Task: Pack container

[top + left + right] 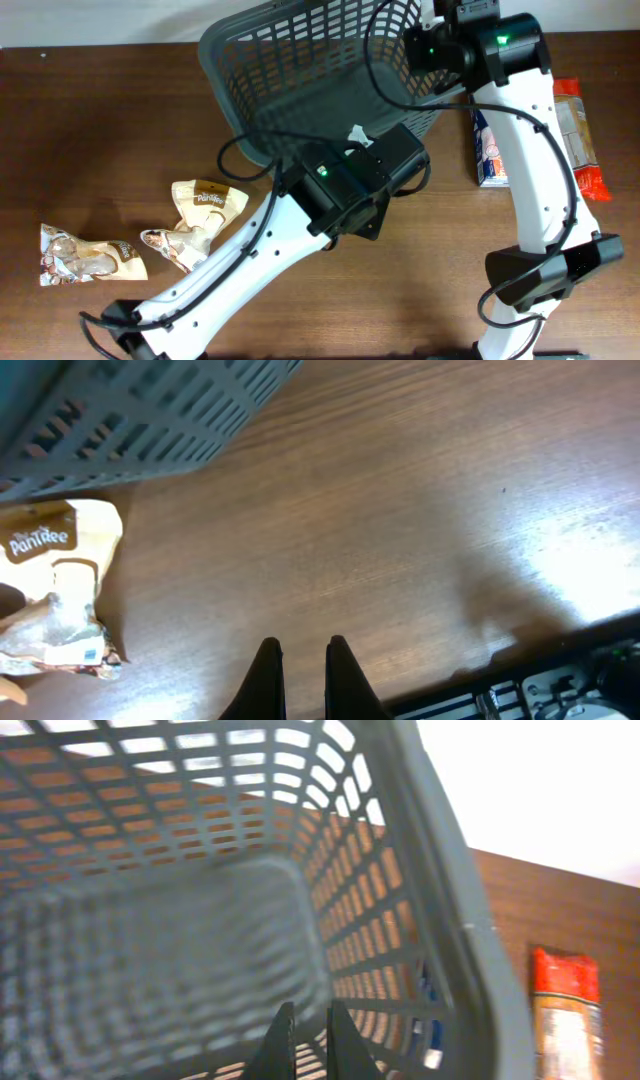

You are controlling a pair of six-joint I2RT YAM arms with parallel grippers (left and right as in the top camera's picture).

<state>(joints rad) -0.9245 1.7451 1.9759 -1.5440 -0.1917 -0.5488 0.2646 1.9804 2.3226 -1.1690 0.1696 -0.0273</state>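
Overhead camera shows a large dark grey plastic basket (300, 70) with slotted walls at the far middle of the brown wooden table (90, 120). The white left arm (240, 250) reaches from the near left corner up to the basket's near side. The white right arm (535, 150) goes from the near right up to the basket's far right corner.

A cream and brown snack bag (208, 200) lies on the left of the table, close to the basket. A second bag (85, 255) of the same kind lies further left. A blue and white packet (487, 155) lies just right of the basket, partly under the right arm. An orange packet (585, 150) lies beside it, nearer the right edge.

The left wrist camera shows the left tool (300, 680) above bare table. Its two dark fingers sit close together with a thin gap, and nothing is between them. The basket wall is at the far left there, with the cream bag below it.

The right wrist camera shows the right tool (308, 1040) over the inside of the basket. Its fingers are close together too and hold nothing.
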